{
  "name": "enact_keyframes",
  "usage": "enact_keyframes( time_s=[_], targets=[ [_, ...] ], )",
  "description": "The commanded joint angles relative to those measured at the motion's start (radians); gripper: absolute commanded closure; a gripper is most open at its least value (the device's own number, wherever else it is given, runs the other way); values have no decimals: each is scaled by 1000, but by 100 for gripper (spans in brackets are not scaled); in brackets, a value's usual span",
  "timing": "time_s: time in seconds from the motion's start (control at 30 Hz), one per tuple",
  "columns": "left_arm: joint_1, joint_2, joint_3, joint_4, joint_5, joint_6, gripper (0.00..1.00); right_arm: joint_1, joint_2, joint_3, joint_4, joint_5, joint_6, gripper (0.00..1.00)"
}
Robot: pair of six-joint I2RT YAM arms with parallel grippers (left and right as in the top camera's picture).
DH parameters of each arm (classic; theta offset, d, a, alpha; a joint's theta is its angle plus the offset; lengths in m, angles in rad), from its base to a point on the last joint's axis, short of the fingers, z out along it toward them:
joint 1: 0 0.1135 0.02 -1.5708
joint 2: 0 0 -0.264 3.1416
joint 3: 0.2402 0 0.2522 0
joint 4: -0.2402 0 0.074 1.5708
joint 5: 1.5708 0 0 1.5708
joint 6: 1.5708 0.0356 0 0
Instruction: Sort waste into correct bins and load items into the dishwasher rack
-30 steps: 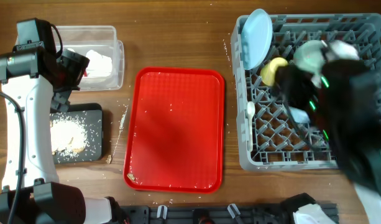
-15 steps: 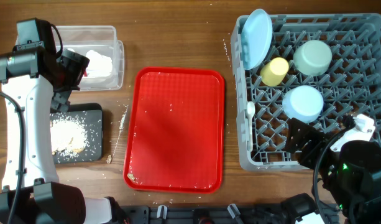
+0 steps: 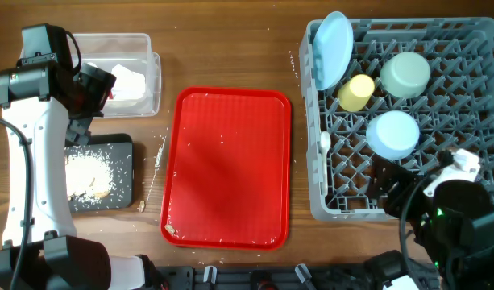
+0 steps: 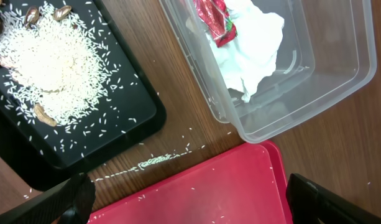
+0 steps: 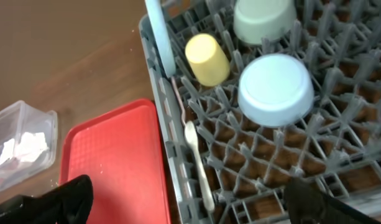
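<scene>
The grey dishwasher rack (image 3: pixel 319 193) holds the light blue plate (image 3: pixel 331 48) on edge, the yellow cup (image 3: pixel 356 92), the pale green bowl (image 3: pixel 405 74) and the light blue bowl (image 3: pixel 392 134), both bowls upside down. A white plastic utensil (image 5: pixel 196 158) lies along the rack's left side. The clear tub (image 3: pixel 154 72) holds white napkins (image 4: pixel 252 43) and the red wrapper (image 4: pixel 215 18). The black tray (image 3: pixel 122 149) holds rice scraps (image 4: pixel 47 68). My left gripper (image 4: pixel 190 202) is open and empty above the tub's near corner. My right gripper (image 5: pixel 190 205) is open and empty over the rack's front edge.
The red serving tray (image 3: pixel 230 161) lies in the middle, with a few rice grains on it. Loose rice lies on the wood between the black tray and the red tray (image 4: pixel 156 162). The right arm (image 3: pixel 452 221) covers the rack's front right corner.
My right arm has pulled back from over the bowls to the rack's front right corner, uncovering the bowls. The left arm has not moved.
</scene>
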Motion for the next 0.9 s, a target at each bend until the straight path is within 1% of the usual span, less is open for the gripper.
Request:
enact_keyframes(
  time_s=[0.0, 0.03, 0.07, 0.13, 0.17, 0.23, 0.37, 0.47, 0.63, 0.77, 0.8, 0.87],
  targets=[
    [4, 4, 5, 0, -14, -5, 0, -27, -58, -129, 156, -81, -169, 1],
    [4, 4, 5, 0, -14, -5, 0, -47, -80, -187, 247, -145, -257, 0],
    [4, 4, 5, 0, -14, -5, 0, -64, -99, -235, 323, -203, -316, 0],
    [4, 4, 5, 0, -14, -5, 0, -100, -134, -337, 475, -302, -386, 0],
    [4, 4, 5, 0, -14, -5, 0, -129, -164, -423, 595, -350, -401, 1],
    [4, 4, 5, 0, -14, -5, 0, -158, -199, -531, 739, -386, -400, 0],
    [4, 4, 5, 0, -14, -5, 0, -200, -286, -707, 941, -406, -401, 0],
    [4, 4, 5, 0, -14, -5, 0, -235, -368, -811, 1038, -406, -400, 0],
    [4, 4, 5, 0, -14, -5, 0, -307, -507, -930, 1105, -412, -403, 0],
    [4, 4, 5, 0, -14, -5, 0, -352, -563, -1025, 1209, -461, -409, 0],
    [4, 4, 5, 0, -14, -5, 0, -361, -575, -1057, 1256, -491, -437, 0],
    [4, 4, 5, 0, -14, -5, 0, -365, -592, -1068, 1260, -513, -522, 0]
  ],
)
